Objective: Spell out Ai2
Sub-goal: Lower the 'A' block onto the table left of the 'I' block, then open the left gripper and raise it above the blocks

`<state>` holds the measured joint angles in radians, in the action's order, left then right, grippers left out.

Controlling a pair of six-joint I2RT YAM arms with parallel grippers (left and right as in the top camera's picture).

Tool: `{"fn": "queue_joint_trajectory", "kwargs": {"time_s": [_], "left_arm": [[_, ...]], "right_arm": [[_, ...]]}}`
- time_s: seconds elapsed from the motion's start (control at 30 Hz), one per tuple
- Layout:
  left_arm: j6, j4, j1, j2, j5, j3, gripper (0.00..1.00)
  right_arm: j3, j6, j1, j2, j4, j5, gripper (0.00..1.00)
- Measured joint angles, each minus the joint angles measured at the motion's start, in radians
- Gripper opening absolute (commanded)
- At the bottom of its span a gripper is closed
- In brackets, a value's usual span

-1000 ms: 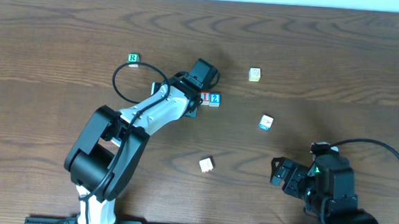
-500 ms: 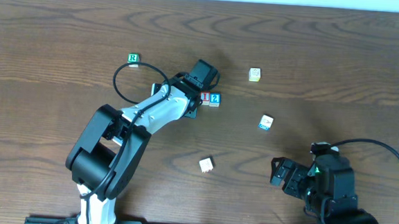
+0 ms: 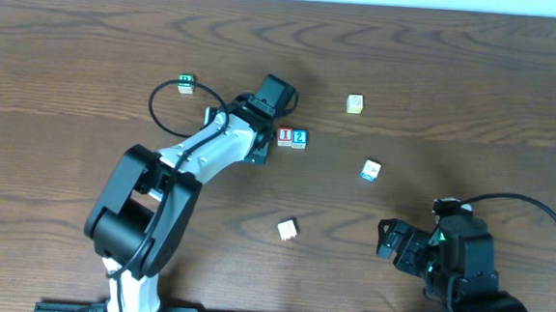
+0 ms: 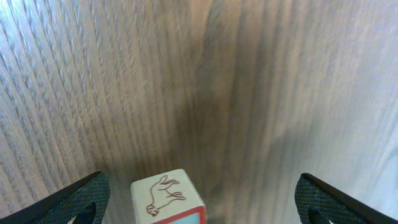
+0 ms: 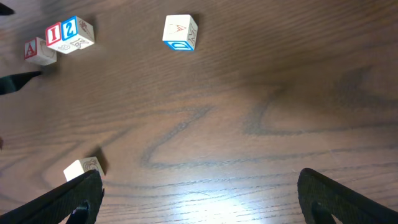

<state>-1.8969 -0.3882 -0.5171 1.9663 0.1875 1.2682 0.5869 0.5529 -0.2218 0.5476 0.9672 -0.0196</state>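
The A block (image 5: 38,51), the I block (image 5: 54,34) and the 2 block (image 5: 71,28) stand in a row reading A-I-2 in the right wrist view. The A is just beside the I, though I cannot tell whether they touch. From overhead the row sits just toward 12 o'clock of the table's middle, with the I and 2 touching and the A hidden under the left arm.

By the look of it the word is spelled. What may remain is squaring up the A and clearing the arm away.

The left gripper (image 4: 202,202) has its fingers spread wide and grips nothing. A block with an animal drawing (image 4: 166,194) sits between them, untouched; it may be the A, but I cannot tell. The right gripper (image 5: 199,193), at 4 o'clock, is likewise wide apart and empty.

No containers are in view. Spare blocks lie loose on the table: a green R block (image 3: 186,83) at 10 o'clock, a pale block (image 3: 356,104) at 1, a white-and-blue block (image 3: 371,169) at 3, and a white block (image 3: 287,230) at 6.
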Motion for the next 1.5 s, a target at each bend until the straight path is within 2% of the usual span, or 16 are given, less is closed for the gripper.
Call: {"fn": "queue_joint_trajectory", "kwargs": {"time_s": [0.13,0.17,0.2,0.27,0.3,0.37,0.53,0.67,0.87,0.93,0.97,1.03,1.17,1.33,1.5], "left_arm": [[0.018,-0.030,0.012,-0.050,0.019,0.000,1.00],[0.020,-0.035,0.012,-0.061,0.027,0.000,0.93],[0.025,-0.038,0.012,-0.072,0.032,0.000,0.78],[0.040,-0.039,0.012,-0.084,0.042,0.000,0.40],[0.056,-0.039,0.012,-0.087,0.046,0.000,0.24],[0.087,-0.040,0.013,-0.087,0.048,0.000,0.05],[0.203,-0.042,0.027,-0.087,0.053,0.000,0.06],[0.394,-0.037,0.058,-0.113,0.075,0.000,0.05],[0.868,-0.046,0.111,-0.166,0.048,0.000,0.05],[1.097,-0.048,0.114,-0.166,-0.009,0.000,0.05],[1.139,-0.051,0.113,-0.166,-0.021,0.000,0.06],[1.317,-0.080,0.110,-0.166,-0.050,0.000,0.06],[1.547,-0.140,0.114,-0.165,-0.076,0.000,0.06],[1.727,-0.152,0.121,-0.145,-0.138,0.000,0.06],[1.802,-0.137,0.121,-0.096,-0.186,0.000,0.06]], "right_arm": [[0.000,0.000,0.000,0.000,0.000,0.000,0.99],[0.000,0.000,0.000,0.000,0.000,0.000,0.99],[0.000,0.000,0.000,0.000,0.000,0.000,0.99],[0.000,0.000,0.000,0.000,0.000,0.000,0.99],[0.000,0.000,0.000,0.000,0.000,0.000,0.99],[0.000,0.000,0.000,0.000,0.000,0.000,0.99],[0.000,0.000,0.000,0.000,0.000,0.000,0.99],[0.000,0.000,0.000,0.000,0.000,0.000,0.99],[0.000,0.000,0.000,0.000,0.000,0.000,0.99],[0.000,0.000,0.000,0.000,0.000,0.000,0.99],[0.000,0.000,0.000,0.000,0.000,0.000,0.99],[0.000,0.000,0.000,0.000,0.000,0.000,0.99],[0.000,0.000,0.000,0.000,0.000,0.000,0.99],[0.000,0.000,0.000,0.000,0.000,0.000,0.99],[0.000,0.000,0.000,0.000,0.000,0.000,0.99]]}}
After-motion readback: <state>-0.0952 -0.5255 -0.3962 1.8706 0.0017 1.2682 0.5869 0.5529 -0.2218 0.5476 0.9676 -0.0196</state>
